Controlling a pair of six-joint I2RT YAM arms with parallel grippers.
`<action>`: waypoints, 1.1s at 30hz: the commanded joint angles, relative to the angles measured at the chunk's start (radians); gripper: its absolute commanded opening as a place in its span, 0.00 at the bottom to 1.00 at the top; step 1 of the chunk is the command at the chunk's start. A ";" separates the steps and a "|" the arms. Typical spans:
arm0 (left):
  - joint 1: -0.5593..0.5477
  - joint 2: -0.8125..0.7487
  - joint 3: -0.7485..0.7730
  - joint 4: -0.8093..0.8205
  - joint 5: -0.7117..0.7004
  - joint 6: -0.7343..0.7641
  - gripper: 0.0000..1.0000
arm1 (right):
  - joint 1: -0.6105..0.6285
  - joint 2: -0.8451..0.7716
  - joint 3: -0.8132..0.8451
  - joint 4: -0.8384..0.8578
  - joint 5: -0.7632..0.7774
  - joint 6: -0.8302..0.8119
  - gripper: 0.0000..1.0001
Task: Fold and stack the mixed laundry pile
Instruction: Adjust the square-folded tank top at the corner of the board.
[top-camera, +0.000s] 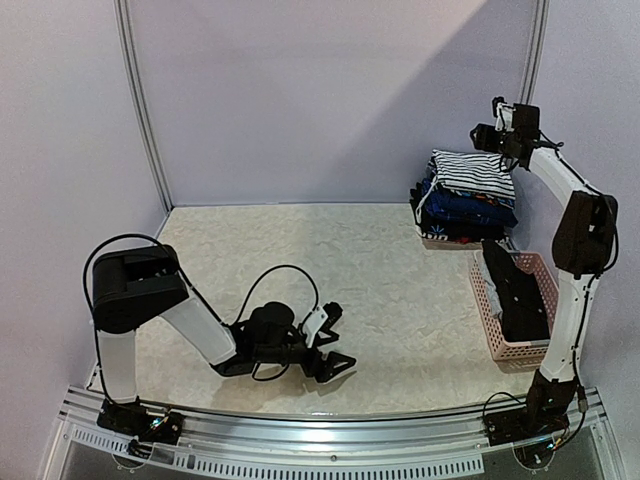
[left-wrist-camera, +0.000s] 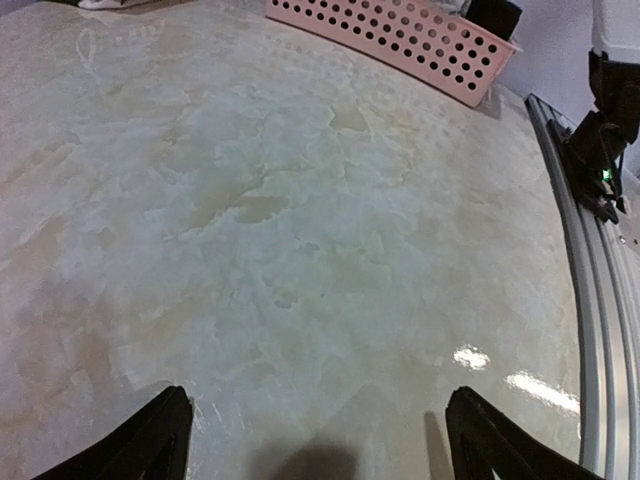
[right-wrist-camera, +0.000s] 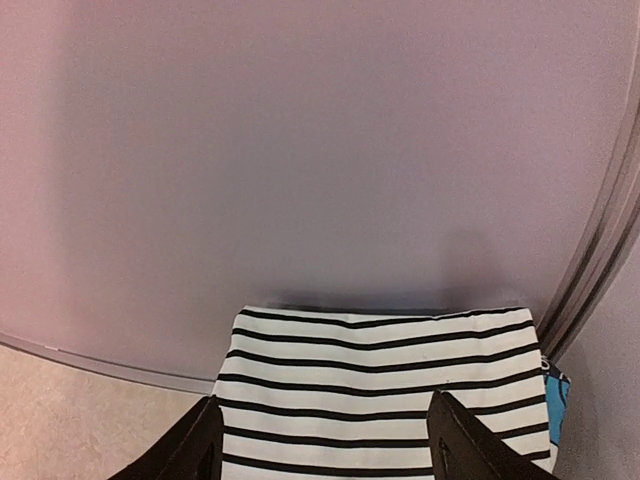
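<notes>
While the striped garment (right-wrist-camera: 385, 400) tops the folded stack (top-camera: 468, 205) at two o'clock, a black garment (top-camera: 515, 290) in the basket (top-camera: 520, 352) at three seems unfolded. Both grippers, left (top-camera: 335, 342) and right (top-camera: 490, 135), gape empty.

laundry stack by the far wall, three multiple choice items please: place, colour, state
1. Where is the folded stack? A near left corner B on a chair C far right corner
2. Its top garment is A black-and-white striped B plain red C green
3. The left claw is A shut on a sock B open and empty C out of view
1 C, it stands by the far wall, right side. 2 A, stripes show on top. 3 B, its fingers stand apart over bare table.
</notes>
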 joint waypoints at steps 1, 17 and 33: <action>0.017 0.024 0.022 -0.045 0.004 -0.008 0.90 | 0.007 0.074 0.063 -0.045 -0.040 0.019 0.67; 0.023 0.044 0.033 -0.052 -0.008 -0.026 0.89 | -0.043 0.339 0.298 -0.052 0.008 0.056 0.62; 0.024 0.062 0.098 -0.105 0.003 -0.029 0.89 | -0.087 0.438 0.338 -0.015 -0.049 0.108 0.76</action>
